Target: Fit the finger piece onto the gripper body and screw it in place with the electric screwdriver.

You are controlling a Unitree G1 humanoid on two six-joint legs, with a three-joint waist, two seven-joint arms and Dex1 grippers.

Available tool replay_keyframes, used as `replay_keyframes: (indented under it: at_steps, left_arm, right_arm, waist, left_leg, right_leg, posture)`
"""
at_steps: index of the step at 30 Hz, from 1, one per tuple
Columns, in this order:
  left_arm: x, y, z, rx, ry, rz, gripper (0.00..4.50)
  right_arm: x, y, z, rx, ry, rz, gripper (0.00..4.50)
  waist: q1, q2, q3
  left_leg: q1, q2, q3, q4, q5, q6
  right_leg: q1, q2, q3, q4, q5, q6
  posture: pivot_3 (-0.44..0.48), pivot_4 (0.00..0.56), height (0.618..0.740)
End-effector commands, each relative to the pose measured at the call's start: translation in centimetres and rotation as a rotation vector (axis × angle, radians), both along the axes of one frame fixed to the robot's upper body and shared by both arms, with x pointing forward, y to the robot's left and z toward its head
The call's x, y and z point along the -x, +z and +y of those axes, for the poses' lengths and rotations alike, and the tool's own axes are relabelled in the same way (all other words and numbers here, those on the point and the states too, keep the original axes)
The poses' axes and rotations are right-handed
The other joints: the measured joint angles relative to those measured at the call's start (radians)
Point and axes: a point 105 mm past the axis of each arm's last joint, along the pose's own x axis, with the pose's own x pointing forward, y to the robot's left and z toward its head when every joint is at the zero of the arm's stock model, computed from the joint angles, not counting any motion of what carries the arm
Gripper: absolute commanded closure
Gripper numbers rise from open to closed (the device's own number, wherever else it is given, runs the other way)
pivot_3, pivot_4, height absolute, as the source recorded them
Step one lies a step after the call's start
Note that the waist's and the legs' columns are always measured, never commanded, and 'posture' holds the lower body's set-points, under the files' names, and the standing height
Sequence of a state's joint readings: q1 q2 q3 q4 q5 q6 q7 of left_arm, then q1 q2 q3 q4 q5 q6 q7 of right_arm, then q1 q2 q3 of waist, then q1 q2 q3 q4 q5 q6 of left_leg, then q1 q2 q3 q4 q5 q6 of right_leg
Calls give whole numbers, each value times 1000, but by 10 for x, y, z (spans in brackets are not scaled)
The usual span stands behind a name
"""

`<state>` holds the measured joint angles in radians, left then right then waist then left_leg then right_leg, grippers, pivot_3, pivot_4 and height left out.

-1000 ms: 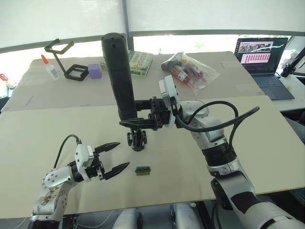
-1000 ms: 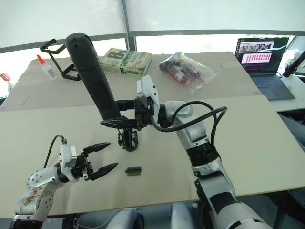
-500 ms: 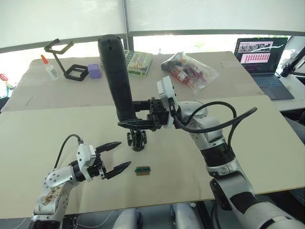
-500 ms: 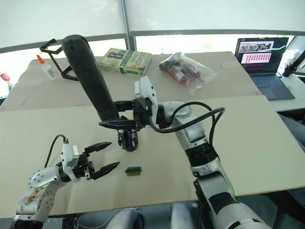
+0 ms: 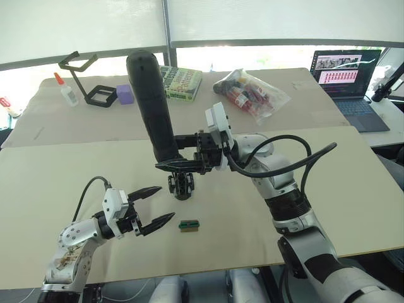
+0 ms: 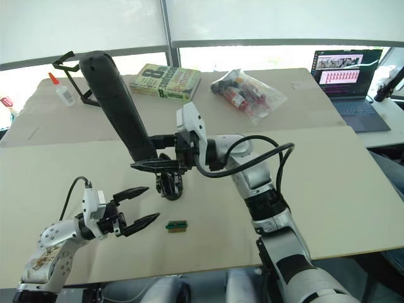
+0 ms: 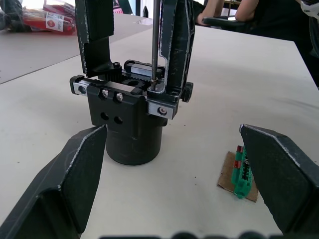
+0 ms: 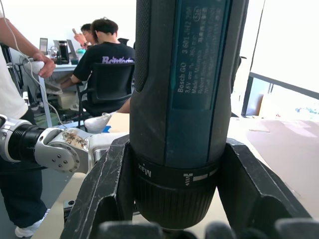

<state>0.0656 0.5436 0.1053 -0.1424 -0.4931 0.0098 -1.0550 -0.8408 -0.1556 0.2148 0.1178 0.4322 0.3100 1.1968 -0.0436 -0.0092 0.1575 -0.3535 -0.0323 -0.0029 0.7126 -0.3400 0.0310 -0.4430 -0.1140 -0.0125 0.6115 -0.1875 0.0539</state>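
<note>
The gripper body (image 5: pixel 181 185) stands on its round base mid-table. In the left wrist view two black fingers rise from the gripper body (image 7: pixel 132 127). The finger piece (image 7: pixel 174 45) stands upright on it. My right gripper (image 5: pixel 180 162) is shut on the electric screwdriver (image 5: pixel 153 107), a long black cylinder leaning left. Its thin metal bit (image 7: pixel 155 40) comes down beside the finger piece onto a screw in the bracket. My left gripper (image 5: pixel 154 206) hovers open just left of the body and touches nothing.
A small green-and-brown block (image 5: pixel 188 225) lies near the left fingertips. On the back table are a book (image 5: pixel 180 81), a bag of packets (image 5: pixel 249 91), a purple block (image 5: pixel 125 93), a black stand (image 5: pixel 85 79), a glue bottle (image 5: pixel 66 89) and a laptop (image 5: pixel 347 76). People (image 8: pixel 102 55) are beyond the table.
The screwdriver's top has leaned further left while its bit stays over the gripper body. The left gripper has crept slightly right, still open.
</note>
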Motion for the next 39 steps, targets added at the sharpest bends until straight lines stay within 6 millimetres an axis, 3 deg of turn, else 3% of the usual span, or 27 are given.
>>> replay_keyframes:
  at_steps: [1, 6, 15, 33, 39]
  left_arm:
    - [-3, 7, -7, -18, -7, -31, 0]
    - [-12, 5, -12, -43, 9, -22, 0]
    - [-32, -18, -17, -102, 41, 17, 0]
    - [-60, -23, -37, -50, 9, 10, 0]
    - [-59, -28, -44, -71, -39, 21, 0]
  right_arm:
    - [3, 10, 0, -22, 8, -55, 2546]
    - [4, 12, 1, -30, 13, -62, 2546]
    - [6, 16, 1, -34, 15, -73, 2546]
    - [8, 15, 0, -32, 5, -74, 2546]
    - [8, 13, 0, -25, 7, -73, 2546]
  waist:
    - [0, 0, 0]
    - [0, 0, 0]
    - [0, 0, 0]
    - [2, 0, 0]
    - [3, 0, 0]
  left_leg:
    - [0, 0, 0, 0, 0, 0]
    - [0, 0, 0, 0, 0, 0]
    - [0, 0, 0, 0, 0, -1]
    - [0, -1, 0, 1, 1, -1]
    - [0, -1, 0, 2, 1, -1]
  right_leg:
    - [0, 0, 0, 0, 0, 0]
    - [0, 0, 0, 0, 0, 0]
    - [0, 0, 0, 1, 0, 0]
    - [0, 0, 0, 1, 0, 0]
    - [1, 0, 0, 1, 0, 0]
  posture:
    - [0, 150, 740]
    - [0, 150, 740]
    - [0, 150, 740]
    - [0, 150, 740]
    - [0, 150, 740]
